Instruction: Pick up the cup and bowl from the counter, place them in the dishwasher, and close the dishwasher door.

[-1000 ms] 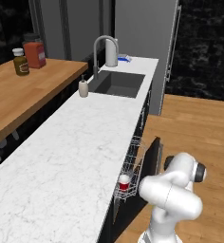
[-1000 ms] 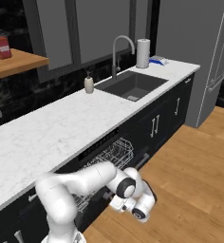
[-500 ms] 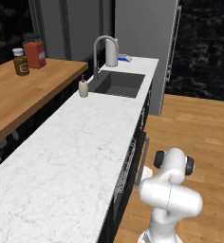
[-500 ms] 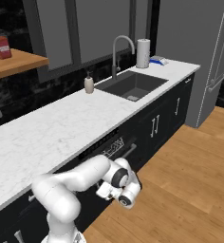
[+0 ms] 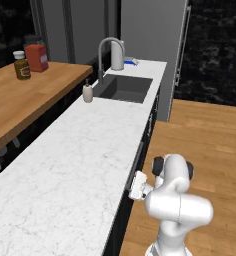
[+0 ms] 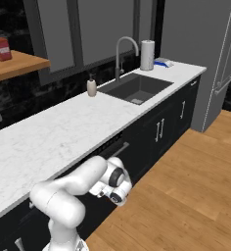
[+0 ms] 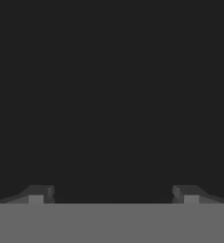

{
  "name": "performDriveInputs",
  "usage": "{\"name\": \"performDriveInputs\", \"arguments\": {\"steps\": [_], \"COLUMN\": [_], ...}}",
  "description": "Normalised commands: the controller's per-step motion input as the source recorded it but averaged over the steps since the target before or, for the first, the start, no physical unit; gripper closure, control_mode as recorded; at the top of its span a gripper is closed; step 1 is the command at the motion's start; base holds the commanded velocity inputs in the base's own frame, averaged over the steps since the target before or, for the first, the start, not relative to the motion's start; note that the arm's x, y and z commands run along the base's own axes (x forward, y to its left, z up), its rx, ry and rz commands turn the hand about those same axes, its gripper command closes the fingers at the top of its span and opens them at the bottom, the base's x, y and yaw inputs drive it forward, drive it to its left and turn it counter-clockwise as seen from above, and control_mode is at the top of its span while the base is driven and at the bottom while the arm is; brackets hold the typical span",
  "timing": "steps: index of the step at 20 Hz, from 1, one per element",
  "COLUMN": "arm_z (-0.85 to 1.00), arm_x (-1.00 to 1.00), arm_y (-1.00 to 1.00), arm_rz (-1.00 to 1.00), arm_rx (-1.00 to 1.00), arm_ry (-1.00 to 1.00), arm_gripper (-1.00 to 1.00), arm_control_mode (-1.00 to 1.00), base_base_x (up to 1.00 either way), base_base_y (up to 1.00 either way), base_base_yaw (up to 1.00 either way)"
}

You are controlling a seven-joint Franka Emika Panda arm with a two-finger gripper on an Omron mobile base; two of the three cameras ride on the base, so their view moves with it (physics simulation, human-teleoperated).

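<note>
So the gripper had its jaws spread wide with nothing in them, pressed flat against the dishwasher door right in front, looked like the closing step, probably just one last shove needed.

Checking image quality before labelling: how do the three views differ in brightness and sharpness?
Left base view: evenly lit, soft, white counter bright. Right base view: similar, dishwasher door dark, little detail. Hand view: near-black, featureless, open gripper fingertips faint.
</note>
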Motion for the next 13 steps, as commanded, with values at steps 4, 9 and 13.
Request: {"name": "performDriveInputs", "arguments": {"steps": [4, 9, 13], "arm_z": [0.00, 0.00, 0.00], "arm_x": [0.65, 0.63, 0.45], "arm_y": [1.00, 1.00, 0.78], "arm_rz": [-0.07, -0.07, -0.06], "arm_rx": [0.00, 0.00, 0.00], "arm_ry": [-0.01, 0.00, 0.01], "arm_gripper": [-1.00, -1.00, -1.00], "arm_control_mode": [-1.00, -1.00, -1.00], "base_base_x": [0.00, 0.00, 0.00], "base_base_y": [0.00, 0.00, 0.00], "base_base_yaw": [0.00, 0.00, 0.00]}}
